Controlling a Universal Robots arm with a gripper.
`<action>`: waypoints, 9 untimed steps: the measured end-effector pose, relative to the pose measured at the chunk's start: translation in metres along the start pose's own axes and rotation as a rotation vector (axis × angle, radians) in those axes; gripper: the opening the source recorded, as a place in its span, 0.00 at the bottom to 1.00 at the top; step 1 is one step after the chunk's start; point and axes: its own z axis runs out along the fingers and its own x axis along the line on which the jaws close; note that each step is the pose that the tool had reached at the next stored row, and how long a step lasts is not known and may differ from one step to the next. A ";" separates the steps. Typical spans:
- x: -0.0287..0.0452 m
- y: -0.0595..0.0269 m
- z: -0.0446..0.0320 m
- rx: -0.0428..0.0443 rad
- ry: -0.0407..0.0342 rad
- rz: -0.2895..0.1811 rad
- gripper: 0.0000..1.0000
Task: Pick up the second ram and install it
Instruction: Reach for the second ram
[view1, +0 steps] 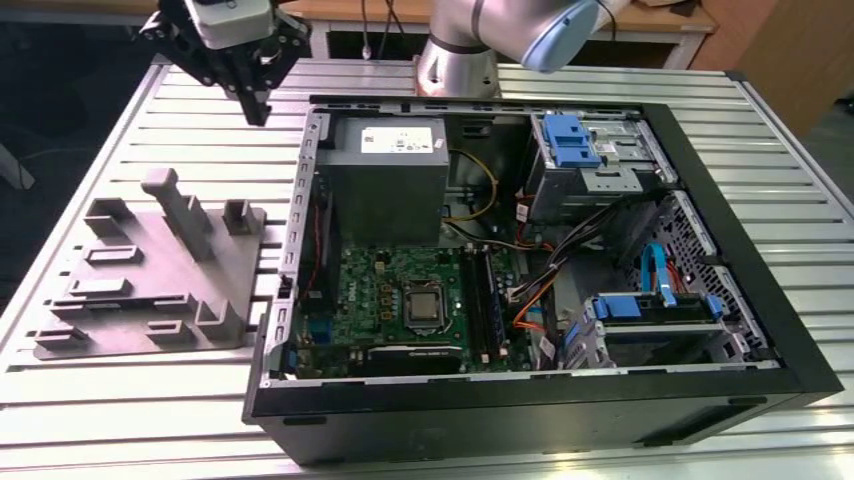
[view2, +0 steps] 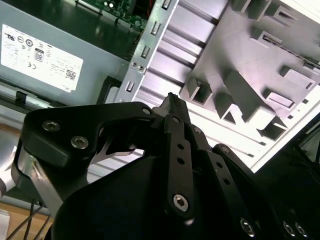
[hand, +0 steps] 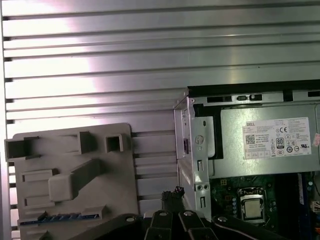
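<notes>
Gripper (view2: 172, 102): black linkage closest to the lens in the second wrist view. The two fingers are pressed together at the tip and nothing sits between them. Same reading from the first wrist view (hand: 175, 194).

Exterior view: gripper (view1: 258, 112) in the upper left of the frame, pointing down over the slatted table (view1: 134, 420). It touches nothing. The arm (view1: 467, 40) comes in at top centre.

Holder tray (view1: 147, 300): grey, left of frame, flat on the table, just beside the computer case (view1: 534, 400). The gripper is beyond its far end.

Second ram (hand: 60, 217): slim blue strip seen in the first wrist view, lying in the long slot at the end of the tray (hand: 115, 185) opposite the row of upright posts. It is well apart from the fingertips. In the exterior view that end of the tray is at lower left.

Case: open side up, centre and right of frame. Power supply (view1: 387, 170) is at its upper left and the green motherboard (view1: 380, 290) lies below it in the frame.
</notes>
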 end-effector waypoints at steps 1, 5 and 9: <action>0.0026 -0.0002 0.0002 0.0001 0.0001 0.000 0.10; 0.0135 -0.0012 0.0011 0.0000 0.0000 0.000 0.10; 0.0254 -0.0022 0.0023 0.0000 0.0000 0.000 0.10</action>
